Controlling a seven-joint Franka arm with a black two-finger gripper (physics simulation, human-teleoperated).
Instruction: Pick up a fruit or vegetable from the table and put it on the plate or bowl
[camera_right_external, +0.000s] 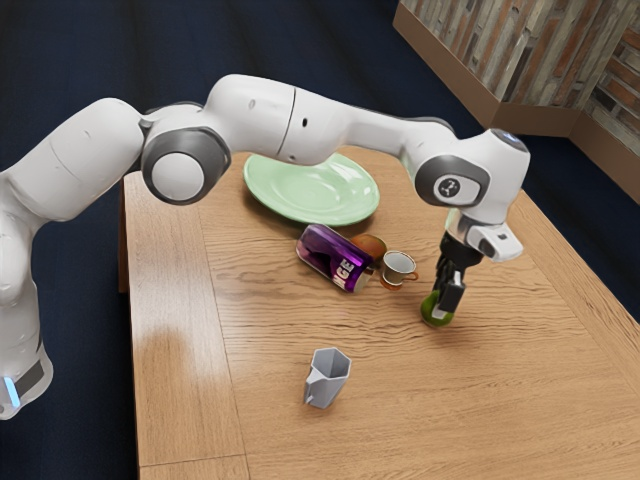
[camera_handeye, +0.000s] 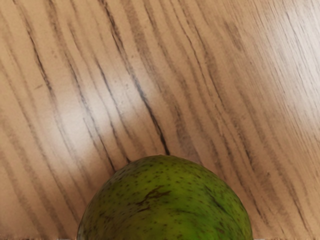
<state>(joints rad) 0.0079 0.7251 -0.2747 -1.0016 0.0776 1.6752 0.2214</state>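
Hanging near-vertical, pincer (camera_right_external: 448, 298) sits right over the green fruit (camera_right_external: 434, 316), low enough to be at its level. Can't tell from these views whether it's apart or clamped. Fruit rests on the table (camera_right_external: 480, 400) directly under the hand, showing at the pincer's 7 o'clock in the exterior view. In the wrist view its speckled top is just beneath the camera. It looks roundish with no clear long axis, so grasp angle shouldn't matter much.

Target is the green plate (camera_right_external: 322, 192), 10 o'clock from the pincer, well apart. Roughly on that line are a small metal cup (camera_right_external: 398, 267), near, then a purple can (camera_right_external: 333, 257) on its side. Judgement: the lift must clear both. Grey jug (camera_right_external: 327, 378) at 8 o'clock is out of the way.

Wood-grain table, dark floor (camera_right_external: 300, 40), brick wall (camera_right_external: 560, 60) at 1 o'clock.
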